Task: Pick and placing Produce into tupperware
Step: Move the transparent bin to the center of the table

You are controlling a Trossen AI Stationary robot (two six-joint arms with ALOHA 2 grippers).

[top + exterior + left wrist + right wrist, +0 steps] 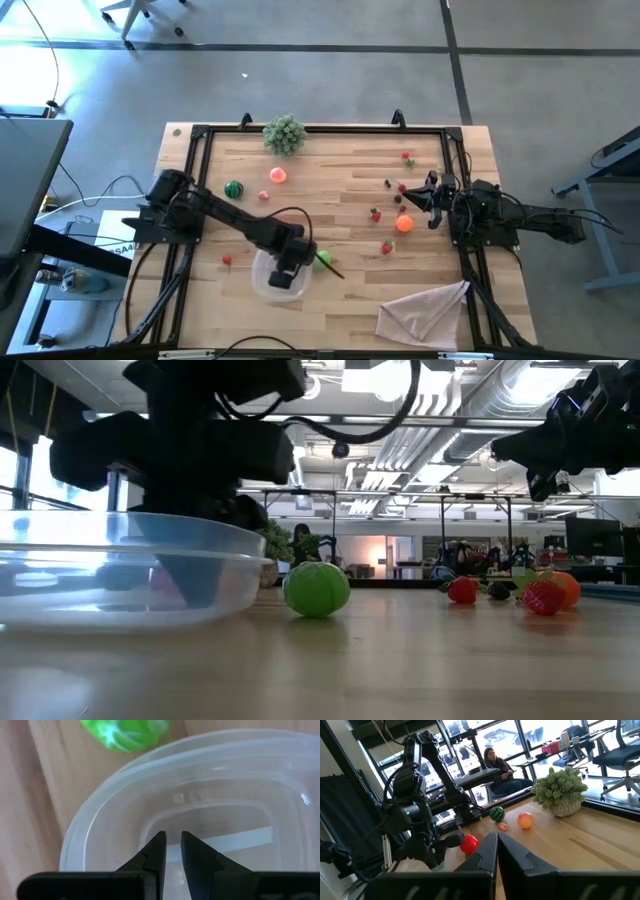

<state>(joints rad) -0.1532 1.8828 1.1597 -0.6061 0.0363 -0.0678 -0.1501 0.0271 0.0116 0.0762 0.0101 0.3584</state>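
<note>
1. While your left gripper (172, 845) hung over the tupperware (262, 285), its jaws were nearly closed, a thin gap between them, gripping nothing.
2. You had a green ball (317, 589) just beside the tupperware's rim.
3. Your right gripper (428, 190) waited well away from the tupperware, jaws closed and empty, among the scattered produce (404, 224).

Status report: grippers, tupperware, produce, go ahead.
Left gripper over tupperware, nearly shut, holding nothing. Right gripper shut, parked at right edge. Green ball beside tupperware.
</note>
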